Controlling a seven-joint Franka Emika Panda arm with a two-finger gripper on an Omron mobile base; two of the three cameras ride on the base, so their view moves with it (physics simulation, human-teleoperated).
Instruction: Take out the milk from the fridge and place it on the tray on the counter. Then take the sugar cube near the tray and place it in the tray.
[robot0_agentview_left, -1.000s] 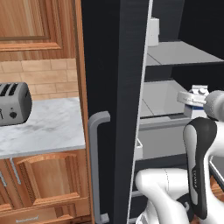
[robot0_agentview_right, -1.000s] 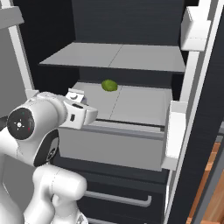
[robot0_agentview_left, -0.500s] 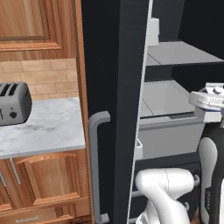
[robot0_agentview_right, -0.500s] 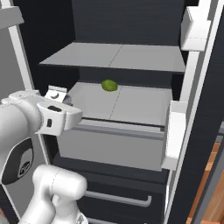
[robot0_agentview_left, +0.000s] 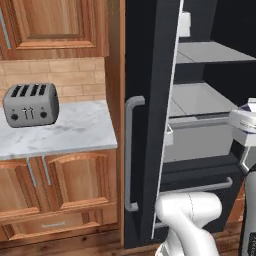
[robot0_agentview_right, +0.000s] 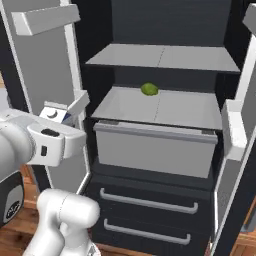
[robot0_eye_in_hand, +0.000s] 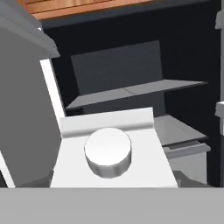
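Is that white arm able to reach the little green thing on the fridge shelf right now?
Probably it can reach, but not grab. The fridge stands open and nothing sits in front of the green thing on its shelf. However, the gripper seems to be holding the milk.

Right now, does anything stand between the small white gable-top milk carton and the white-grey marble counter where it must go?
Yes. The fridge's open black door with its grey bar handle stands between the carton, on the fridge side, and the marble counter holding the grey toaster.
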